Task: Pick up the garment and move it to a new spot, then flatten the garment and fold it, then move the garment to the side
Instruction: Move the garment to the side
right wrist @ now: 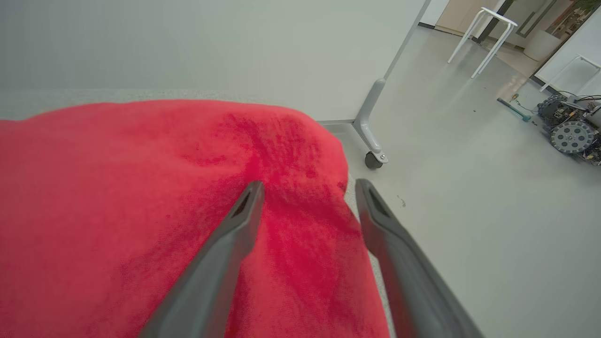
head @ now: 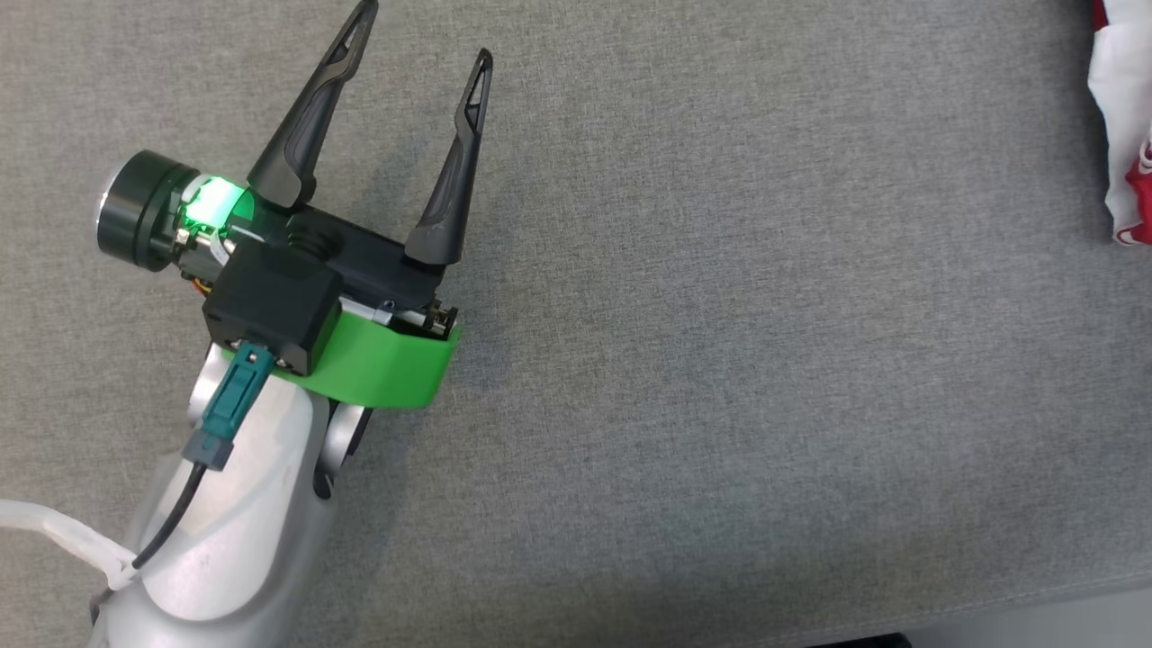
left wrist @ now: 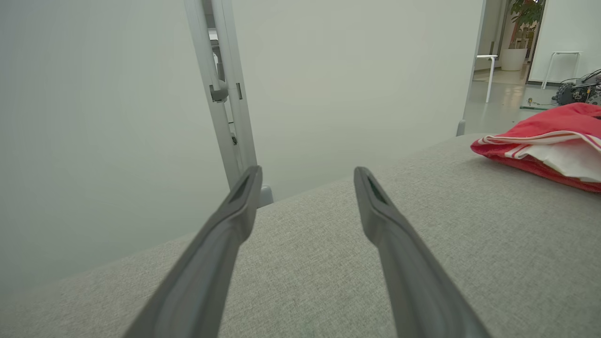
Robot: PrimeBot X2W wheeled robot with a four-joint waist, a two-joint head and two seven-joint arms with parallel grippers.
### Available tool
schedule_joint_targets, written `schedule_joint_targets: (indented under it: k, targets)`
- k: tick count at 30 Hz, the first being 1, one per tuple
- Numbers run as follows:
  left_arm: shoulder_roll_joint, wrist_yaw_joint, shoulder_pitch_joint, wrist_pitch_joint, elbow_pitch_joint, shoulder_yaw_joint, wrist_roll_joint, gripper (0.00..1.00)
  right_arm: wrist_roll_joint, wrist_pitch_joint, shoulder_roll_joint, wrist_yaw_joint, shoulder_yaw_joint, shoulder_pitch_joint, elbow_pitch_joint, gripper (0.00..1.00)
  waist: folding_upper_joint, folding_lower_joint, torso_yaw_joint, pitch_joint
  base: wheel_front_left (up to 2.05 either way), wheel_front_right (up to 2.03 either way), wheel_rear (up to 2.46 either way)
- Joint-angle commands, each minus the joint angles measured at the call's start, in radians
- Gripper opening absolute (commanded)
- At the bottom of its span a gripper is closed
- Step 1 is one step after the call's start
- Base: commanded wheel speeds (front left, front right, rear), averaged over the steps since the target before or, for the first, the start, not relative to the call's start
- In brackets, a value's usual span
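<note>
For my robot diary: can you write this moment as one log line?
left jaws: open, empty | right jaws: open above garment | garment: lying on grey surface

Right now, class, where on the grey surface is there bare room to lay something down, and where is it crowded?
Free: the wide middle of the grey surface, between the open left gripper and the red-and-white garment. Crowded: the right edge, where the garment lies bunched beneath the open right gripper.

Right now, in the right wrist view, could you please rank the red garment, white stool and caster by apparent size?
1. Red garment, by far, though it lies nearest the camera.
2. White stool.
3. Caster, smallest, yet nearer than the stool.
</note>
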Motion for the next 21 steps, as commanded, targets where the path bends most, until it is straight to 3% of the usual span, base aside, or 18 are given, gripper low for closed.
schedule_joint_targets:
  k: [1, 6, 13, 21]
  targets:
    - [0.0, 0.004, 0.008, -0.006, 0.008, -0.001, -0.01, 1.0, -0.004, -0.009, 0.008, -0.002, -0.018, 0.033, 0.008, 1.0, -0.0001, -0.0001, -0.011, -0.039, 0.0, 0.0, 0.0]
    - [0.005, 0.023, 0.079, -0.014, 0.05, 0.015, -0.035, 1.0, -0.036, -0.012, 0.06, -0.002, -0.083, 0.157, -0.139, 1.0, -0.0001, -0.0001, -0.033, -0.133, 0.0, 0.0, 0.0]
    - [0.015, 0.071, 0.247, -0.024, 0.078, 0.051, -0.086, 1.0, -0.085, -0.012, 0.237, -0.002, -0.18, 0.429, -0.441, 1.0, -0.0001, -0.0001, -0.054, -0.278, 0.0, 0.0, 0.0]
    - [0.021, 0.117, 0.389, -0.025, 0.08, 0.086, -0.127, 1.0, -0.124, -0.012, 0.411, -0.002, -0.17, 0.677, -0.707, 1.0, -0.0001, -0.0001, -0.038, -0.395, 0.0, 0.0, 0.0]
